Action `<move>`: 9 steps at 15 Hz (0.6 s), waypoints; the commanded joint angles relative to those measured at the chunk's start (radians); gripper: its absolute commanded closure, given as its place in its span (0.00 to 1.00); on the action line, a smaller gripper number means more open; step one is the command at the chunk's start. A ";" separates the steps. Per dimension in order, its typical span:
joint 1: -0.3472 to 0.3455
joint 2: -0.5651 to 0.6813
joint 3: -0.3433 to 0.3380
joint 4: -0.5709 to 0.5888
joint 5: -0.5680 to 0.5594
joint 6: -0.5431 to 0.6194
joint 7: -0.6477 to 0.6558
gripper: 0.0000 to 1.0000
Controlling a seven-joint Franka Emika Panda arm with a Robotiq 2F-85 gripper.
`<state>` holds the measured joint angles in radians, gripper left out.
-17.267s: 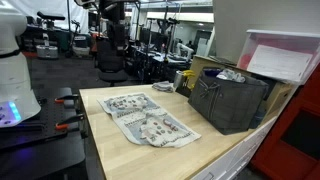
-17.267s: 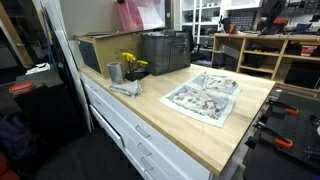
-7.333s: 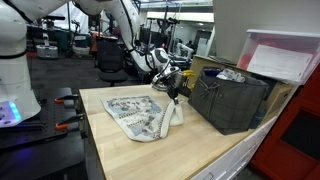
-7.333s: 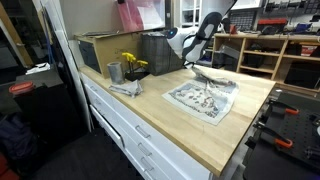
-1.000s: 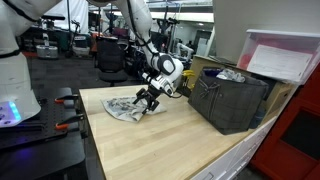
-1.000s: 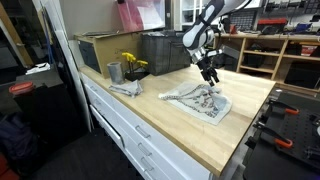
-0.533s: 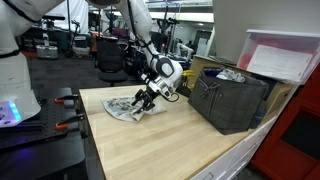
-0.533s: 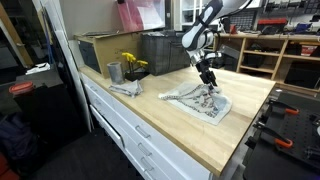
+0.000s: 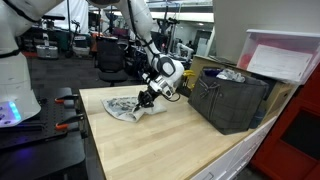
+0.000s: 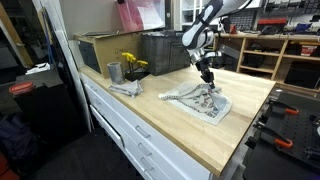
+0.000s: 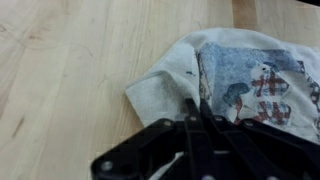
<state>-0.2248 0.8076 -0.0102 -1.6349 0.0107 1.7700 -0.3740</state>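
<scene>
The cloth [image 10: 203, 100] lies on the worktop [image 10: 245, 128], and the pincer [image 10: 210, 82] sits on top of the cloth, at its far edge as seen in an exterior view. Behind the cloth stands a crate [image 10: 165, 52], near the back of the worktop. Well to the left of the cloth in that view stand a cup [image 10: 114, 72] and some yellow tools just beside it, with a small rag [image 10: 125, 89] lying in front of them.

A pale wooden bench [image 10: 172, 122] over white drawers [image 10: 125, 130]; dark crate [image 9: 230, 100] at its far edge, shelving [image 10: 265, 52] and office chairs [image 9: 110, 58] behind
</scene>
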 commanded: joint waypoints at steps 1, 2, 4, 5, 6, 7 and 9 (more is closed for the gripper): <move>-0.001 -0.096 -0.008 -0.096 -0.045 0.095 -0.054 1.00; 0.005 -0.134 -0.012 -0.149 -0.083 0.158 -0.086 0.99; 0.007 -0.193 -0.012 -0.236 -0.145 0.257 -0.129 0.99; 0.011 -0.216 -0.014 -0.276 -0.180 0.306 -0.144 0.99; 0.010 -0.243 -0.011 -0.320 -0.208 0.357 -0.164 0.99; 0.011 -0.270 -0.008 -0.363 -0.236 0.405 -0.182 0.99; 0.012 -0.320 0.002 -0.441 -0.277 0.497 -0.223 0.99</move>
<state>-0.2189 0.6070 -0.0111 -1.9146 -0.2113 2.1422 -0.5323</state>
